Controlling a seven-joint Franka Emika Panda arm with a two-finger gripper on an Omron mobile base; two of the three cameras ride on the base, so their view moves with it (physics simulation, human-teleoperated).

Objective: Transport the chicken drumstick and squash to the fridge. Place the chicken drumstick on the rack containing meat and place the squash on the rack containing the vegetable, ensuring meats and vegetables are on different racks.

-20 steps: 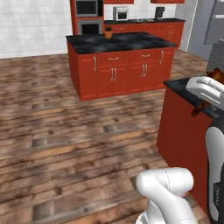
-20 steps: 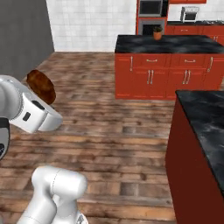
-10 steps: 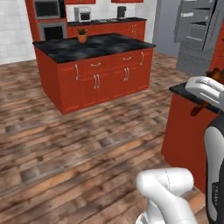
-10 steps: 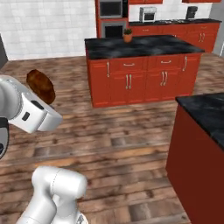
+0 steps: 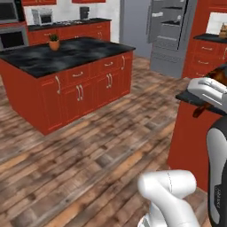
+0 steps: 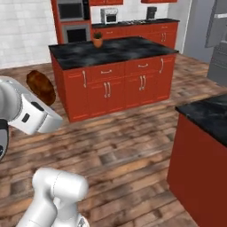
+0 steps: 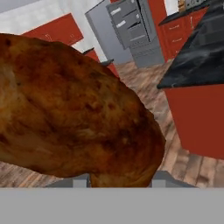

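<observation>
My jaws are clamping the chicken drumstick [image 7: 74, 113]. Bare wooden floor [image 5: 88, 150] is lying open mid-frame. The fridge [image 5: 170, 31] is standing upper right in the left base view.

You are looking at a kitchen where a wood plank floor [image 5: 102, 155] is stretching out ahead of the jaws. A red island [image 6: 115, 75] with a black marbled top is standing further off, carrying a small potted plant [image 6: 97, 40]. A second red counter [image 6: 201, 150] with a black top is sitting close beside the jaws. Behind the island, white tiled wall [image 6: 24, 31], a built-in oven [image 6: 73, 20] and a microwave [image 6: 108, 15] are showing.
</observation>
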